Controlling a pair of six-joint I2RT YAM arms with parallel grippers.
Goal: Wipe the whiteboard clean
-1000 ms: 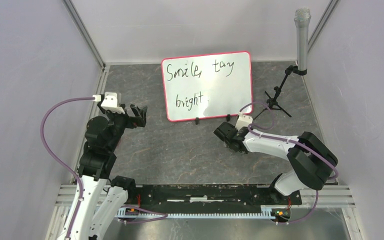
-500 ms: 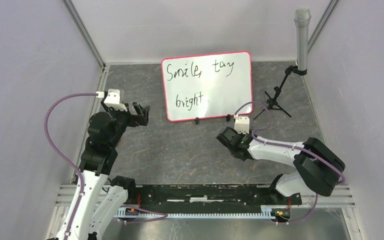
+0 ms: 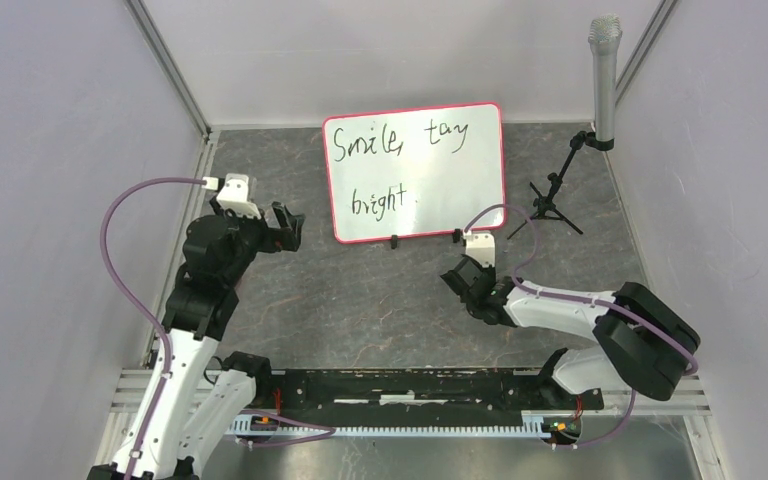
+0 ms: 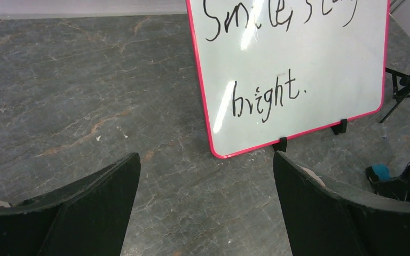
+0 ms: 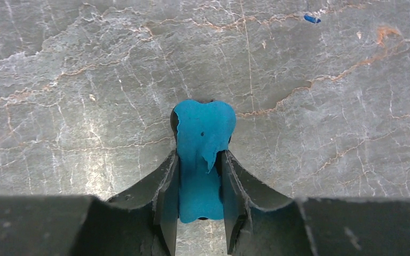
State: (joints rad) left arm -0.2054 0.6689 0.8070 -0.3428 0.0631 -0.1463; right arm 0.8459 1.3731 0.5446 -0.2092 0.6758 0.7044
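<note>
**A:** Top view: board [image 3: 415,170] stands propped at the far middle of the tabletop [image 3: 360,300], with black writing on it. Left claw [image 3: 285,228] is off the board's lower left corner. Right claw [image 3: 463,283] is near its lower right corner, on the near side. Neither touches it.

**B:** Handling?

**A:** My guess is light, stiff and glossy. A hard wipe could slide or tip it. I'd brace it by the edge, not the face.

**B:** Left wrist?

**A:** Left claw is spread wide and holds nothing, aimed at the board's lower left corner. Pink frame [image 4: 205,106] and small black feet [image 4: 282,144] show there.

**B:** Right wrist?

**A:** Right claw is pinching the blue eraser [image 5: 203,133], which bulges past the fingertips and looks soft. It's over bare tabletop, and the board is out of that view.
</note>
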